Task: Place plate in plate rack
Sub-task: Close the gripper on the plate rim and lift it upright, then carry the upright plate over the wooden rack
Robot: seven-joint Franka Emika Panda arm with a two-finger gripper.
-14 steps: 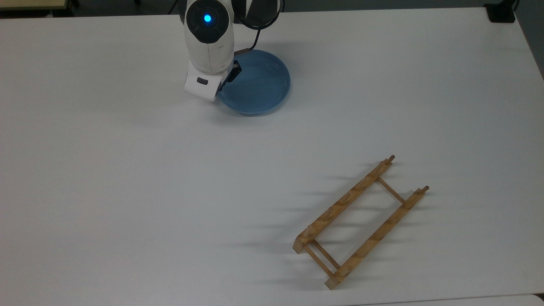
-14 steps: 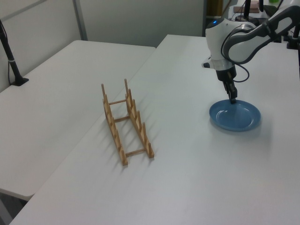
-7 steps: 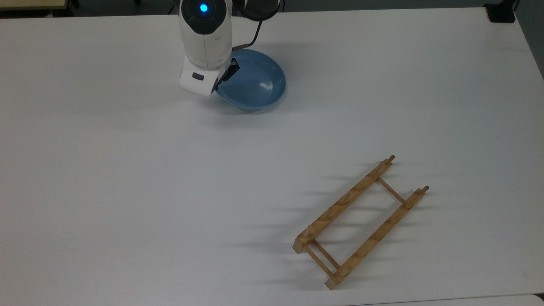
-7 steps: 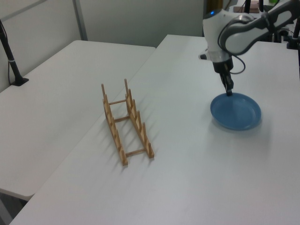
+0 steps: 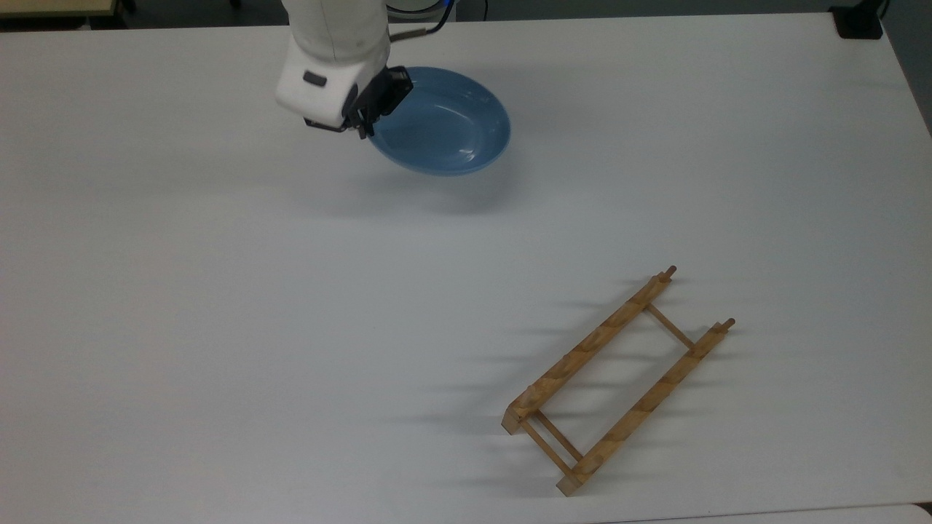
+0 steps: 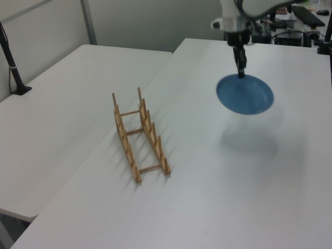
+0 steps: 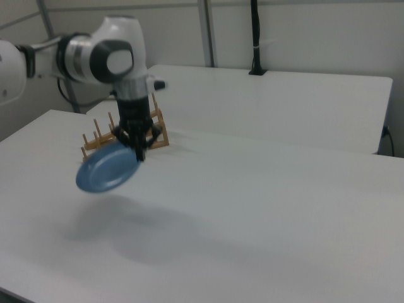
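The blue plate hangs tilted in the air above the white table, its shadow on the tabletop below it. My gripper is shut on the plate's rim at the top view's left edge of the plate. In the left view the plate hangs below the gripper, and in the right view the plate droops to the right view's left of the gripper. The wooden plate rack stands on the table far from the plate, at the top view's lower right; the rack holds nothing.
The white table is wide and bare around the rack. A second white table adjoins it on the left view's left. A black post base sits at the top view's far right corner.
The gripper has lifted the plate off the table; it rose and now hangs tilted with a shadow beneath. The rack has not moved.
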